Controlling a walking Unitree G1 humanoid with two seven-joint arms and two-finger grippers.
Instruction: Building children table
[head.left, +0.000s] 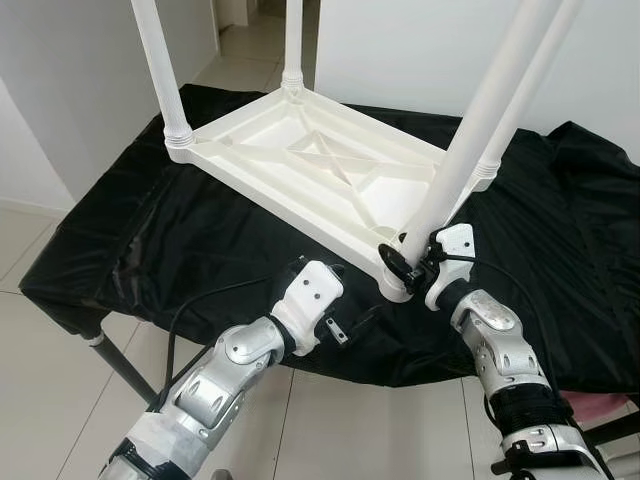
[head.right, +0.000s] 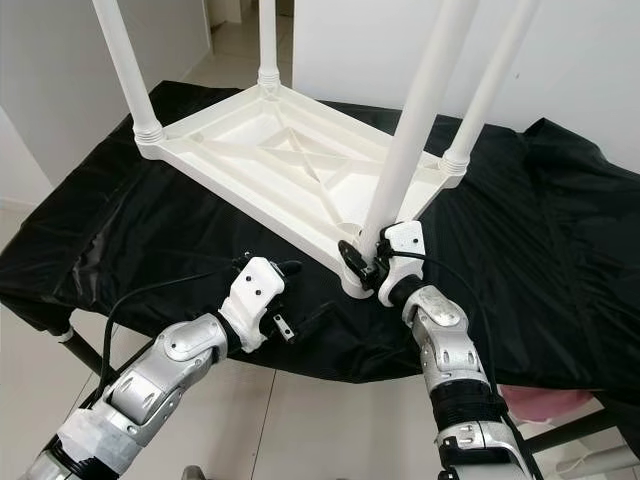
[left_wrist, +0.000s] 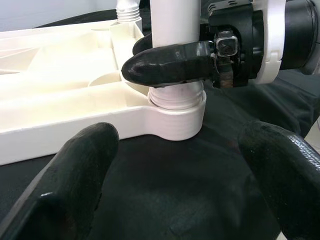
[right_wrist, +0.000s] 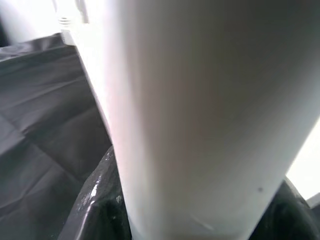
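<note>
the white table top (head.left: 320, 165) lies upside down on the black cloth (head.left: 560, 240), so the sockets face up. the right gripper (head.left: 412, 262) is clenched around the near leg (head.left: 470, 140) at its base, probably seating it. the left gripper (head.right: 300, 300) waits released, just near of that corner.

The right arm reaches forward, wrist bent inward, its tool (head.left: 405, 262) clamped around the base of the nearest table leg (head.left: 478, 130) (one black finger (left_wrist: 170, 64) wraps the leg's front). The left arm stretches forward beside it, its tool (head.right: 300, 300) held low with fingers (left_wrist: 82, 165) spread wide, gripping nothing.
</note>
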